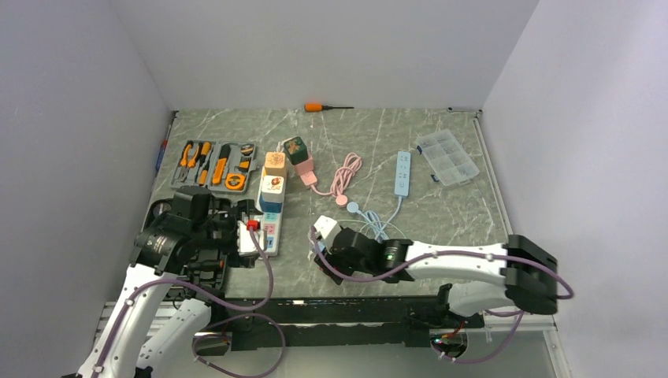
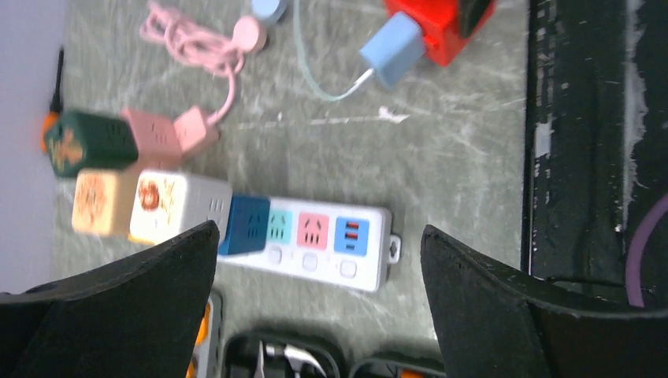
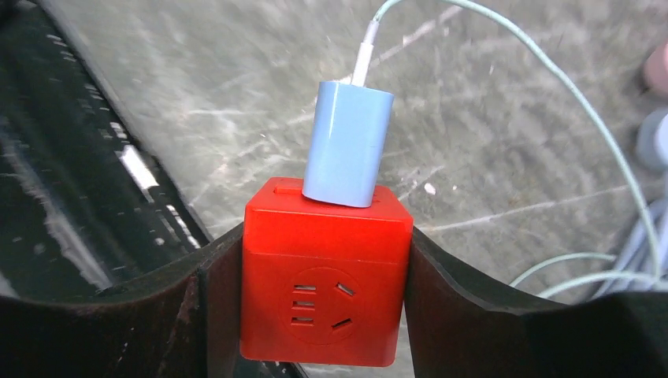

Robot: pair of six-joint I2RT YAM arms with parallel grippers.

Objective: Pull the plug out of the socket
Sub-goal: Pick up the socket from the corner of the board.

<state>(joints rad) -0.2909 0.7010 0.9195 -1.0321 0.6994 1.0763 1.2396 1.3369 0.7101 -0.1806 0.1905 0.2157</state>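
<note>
Light-blue rectangular plastic plug [image 3: 347,142] sits in the top of the red plastic cube socket [image 3: 323,291], near the front of the grey marbled table [image 1: 441,213]. Right gripper [image 3: 319,303] clamps the cube's sides. Left gripper [image 2: 319,260] is spread wide over the white power strip [image 2: 315,236]. Risk: smooth faces, so the cube could slip out on the pull.

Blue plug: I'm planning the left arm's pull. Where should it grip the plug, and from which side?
Grip the plug body across its broad flat faces, above the red cube. Come from the cable end, in line with the plug: the right gripper clamps the cube's sides, leaving only that end free, and a straight pull likely frees it.
</note>
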